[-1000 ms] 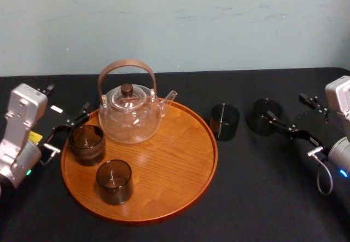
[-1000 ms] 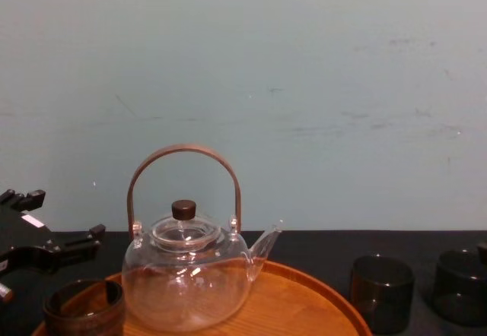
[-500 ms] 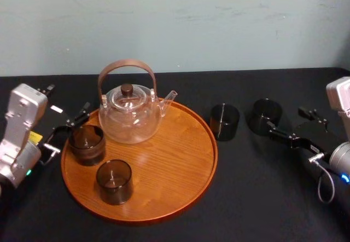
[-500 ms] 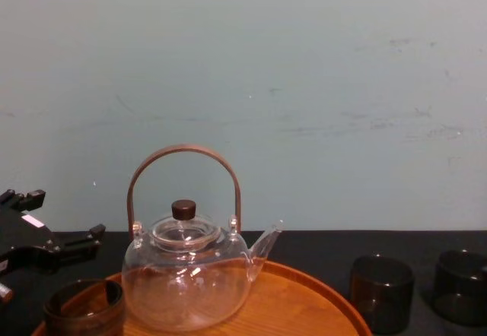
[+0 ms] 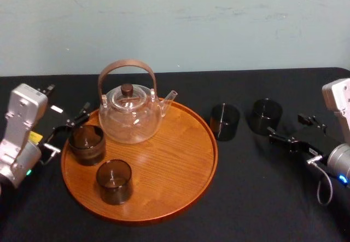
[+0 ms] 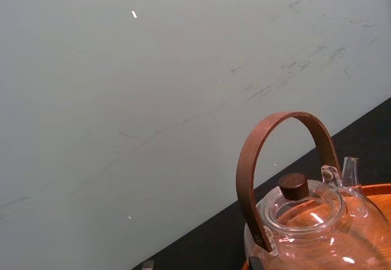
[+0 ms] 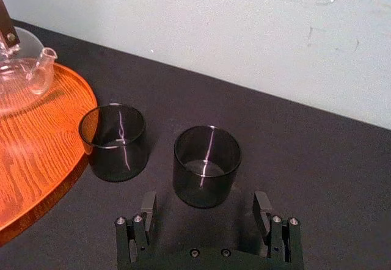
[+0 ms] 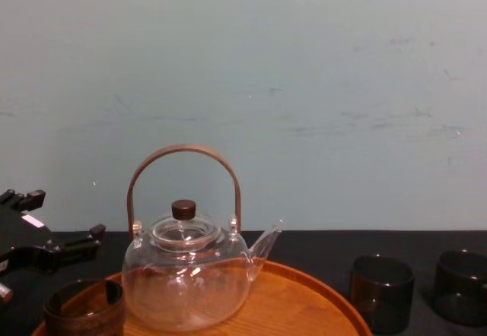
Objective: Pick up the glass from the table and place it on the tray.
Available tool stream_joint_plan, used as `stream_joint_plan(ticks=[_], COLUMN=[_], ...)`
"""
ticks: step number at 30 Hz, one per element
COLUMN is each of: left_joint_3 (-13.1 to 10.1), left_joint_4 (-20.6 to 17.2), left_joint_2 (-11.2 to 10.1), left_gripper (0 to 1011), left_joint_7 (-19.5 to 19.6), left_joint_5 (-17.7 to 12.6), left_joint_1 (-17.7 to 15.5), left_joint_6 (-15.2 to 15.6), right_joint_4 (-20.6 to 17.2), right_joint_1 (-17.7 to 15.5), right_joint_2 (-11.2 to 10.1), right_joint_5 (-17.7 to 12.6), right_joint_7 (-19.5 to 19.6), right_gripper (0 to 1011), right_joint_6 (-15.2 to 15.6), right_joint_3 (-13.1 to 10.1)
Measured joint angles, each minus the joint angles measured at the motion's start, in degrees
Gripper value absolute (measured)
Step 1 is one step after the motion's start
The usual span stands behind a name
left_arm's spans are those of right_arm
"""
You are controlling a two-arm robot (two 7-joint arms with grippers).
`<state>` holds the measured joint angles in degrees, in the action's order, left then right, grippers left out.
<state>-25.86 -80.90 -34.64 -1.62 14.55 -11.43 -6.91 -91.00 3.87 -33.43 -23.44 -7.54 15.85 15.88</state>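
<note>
— Jaws of the right gripper [image 5: 284,126] are seen spread wide in the head view, held low over the black tabletop [image 5: 257,198] just short of the glass [image 5: 266,115]. That glass is found upright at the right, well off the tray [image 5: 175,160].
— And the left side?
— Jaws of the left gripper [image 5: 68,130] are parted too, with the gripper parked at the tray's left rim, close beside a rim-side glass [image 5: 86,143]. Contact there cannot be judged. A front glass [image 5: 114,182] and the teapot [image 5: 130,116] are also carried on the tray. A second tabletop glass [image 5: 225,121] is set between the tray and the glass.
— Left wrist view now.
— The teapot's brown handle [image 6: 247,166] and lid knob [image 6: 293,186] are shown against the pale wall [image 6: 122,99], with a sliver of tray beside it.
— Right wrist view?
— Two black fingers [image 7: 147,207] are caught well apart, nothing gripped. The glass is lined up just ahead of the gap, not yet between them. The second tabletop glass is placed beside it, nearer the tray's edge.
— Chest view to finish.
— The teapot is seen side-on upon the tray, and the left gripper is shown at the left edge by the rim-side glass. Both tabletop glasses are seen upright and apart at lower right.
</note>
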Motion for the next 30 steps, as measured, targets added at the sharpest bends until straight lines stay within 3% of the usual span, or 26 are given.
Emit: stream_joint_plan(ticks=[10,30], left_joint_3=[0.0,0.0], left_joint_4=[0.0,0.0], left_joint_2=[0.0,0.0], left_gripper=[1001,1001], left_joint_7=[0.0,0.0], left_joint_5=[0.0,0.0], left_joint_1=[0.0,0.0], left_joint_6=[0.0,0.0], right_joint_4=[1.5,5.4], right_joint_1=[1.2,4.3], right_joint_2=[1.1,4.4], right_joint_5=[1.0,3.0], right_joint_7=[-1.8,-4.2], right_gripper=[1002,1002], right_joint_6=[2.0,2.9], right_joint_3=[-0.1,-0.8])
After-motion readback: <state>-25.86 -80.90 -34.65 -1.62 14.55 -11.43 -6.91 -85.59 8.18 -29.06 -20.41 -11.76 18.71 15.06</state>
